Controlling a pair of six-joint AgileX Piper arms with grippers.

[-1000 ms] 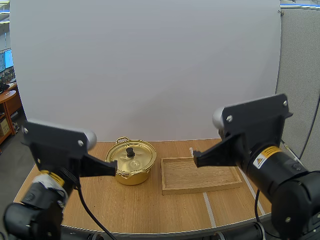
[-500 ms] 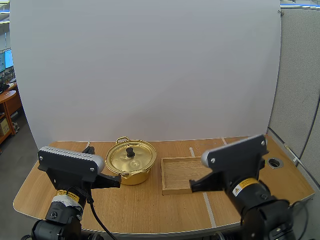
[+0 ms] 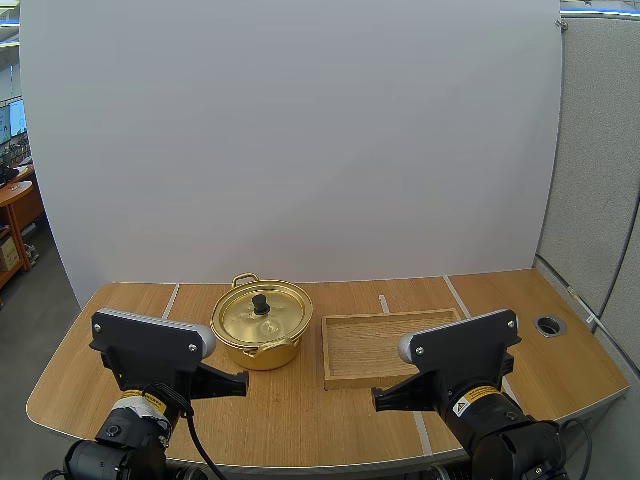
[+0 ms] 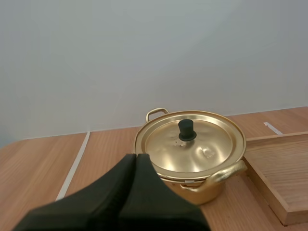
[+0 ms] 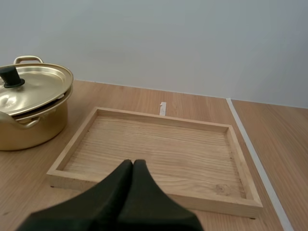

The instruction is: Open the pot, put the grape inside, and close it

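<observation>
A gold pot (image 3: 262,325) with two loop handles stands on the table left of centre, its lid (image 3: 261,312) with a black knob (image 3: 260,302) resting on top. My left gripper (image 3: 240,381) is shut, low at the table's front, its tips just short of the pot's near side. From the left wrist, the pot (image 4: 192,154) lies right beyond my shut left gripper (image 4: 135,158). My right gripper (image 3: 380,398) is shut too, at the near edge of the wooden tray (image 3: 345,375). The right wrist view has the shut gripper (image 5: 133,163) over the tray (image 5: 149,180), the pot (image 5: 29,108) beside it.
White tape lines (image 3: 418,420) run across the wooden table. A round cable hole (image 3: 548,325) sits at the far right. A white backdrop stands behind the table. Bare tabletop lies right of the tray and left of the pot.
Both arms have dropped down and back toward the table's front edge. Their grippers now sit low near the pot and the tray. The pot and tray have not moved.
</observation>
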